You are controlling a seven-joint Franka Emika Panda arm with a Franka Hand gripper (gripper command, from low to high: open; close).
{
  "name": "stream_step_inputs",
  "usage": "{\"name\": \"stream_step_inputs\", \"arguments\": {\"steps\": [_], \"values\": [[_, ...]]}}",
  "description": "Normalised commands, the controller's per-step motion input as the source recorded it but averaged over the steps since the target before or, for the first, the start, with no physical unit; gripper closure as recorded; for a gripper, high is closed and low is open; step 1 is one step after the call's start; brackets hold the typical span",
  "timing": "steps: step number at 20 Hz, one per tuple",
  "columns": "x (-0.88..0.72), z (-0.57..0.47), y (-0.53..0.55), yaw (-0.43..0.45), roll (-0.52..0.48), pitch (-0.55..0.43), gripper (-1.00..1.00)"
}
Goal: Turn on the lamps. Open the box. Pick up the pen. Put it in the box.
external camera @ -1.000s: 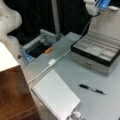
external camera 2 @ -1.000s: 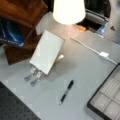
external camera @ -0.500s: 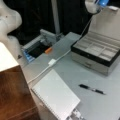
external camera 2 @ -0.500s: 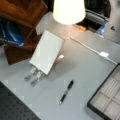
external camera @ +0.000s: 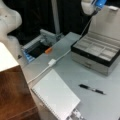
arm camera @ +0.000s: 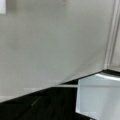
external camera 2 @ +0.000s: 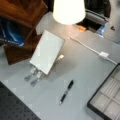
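Grey tabletop (external camera: pixel 75 72) against a dark backdrop, wooden shelf unit (external camera 2: pixel 20 15) at a front view's left. The lamp (external camera 2: pixel 68 10) glows bright cream-white at a front view's top, so it is on. The box (external camera: pixel 96 53) stands open in both front views: beige-lined lid (external camera: pixel 105 23) tipped up at the back, pale grey compartment tray (external camera: pixel 96 47) exposed with nothing visible in it. Only a corner of that tray shows at a front view's bottom right (external camera 2: pixel 107 100).

The pen (external camera: pixel 91 89) lies flat on the tabletop, in front of the box and apart from it; also seen in a front view (external camera 2: pixel 66 92), lying diagonally, near the white spiral notebook (external camera: pixel 56 96). The notebook is propped up tilted on a stand (external camera 2: pixel 47 53). A white cable with a small adapter (external camera: pixel 51 62) runs across the tabletop between notebook and box.

My gripper (external camera: pixel 96 6) is high at a front view's top right, up by the raised lid's top edge, well away from the pen. It is fully open, but I cannot tell whether it touches the lid. The wrist view is filled by the beige lid lining (arm camera: pixel 50 37), with a corner of the grey tabletop at lower right.
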Motion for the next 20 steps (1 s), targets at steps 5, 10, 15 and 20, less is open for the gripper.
{"name": "stream_step_inputs", "arguments": {"steps": [5, 10, 15, 20], "values": [[-0.10, -0.11, -0.61, 0.099, 0.147, 0.045, -1.00], [-0.09, -0.11, -0.58, 0.100, 0.050, 0.014, -1.00], [-0.05, -0.14, -0.52, 0.154, -0.146, -0.025, -1.00], [0.03, -0.10, -0.52, 0.192, -0.269, -0.001, -1.00]]}}
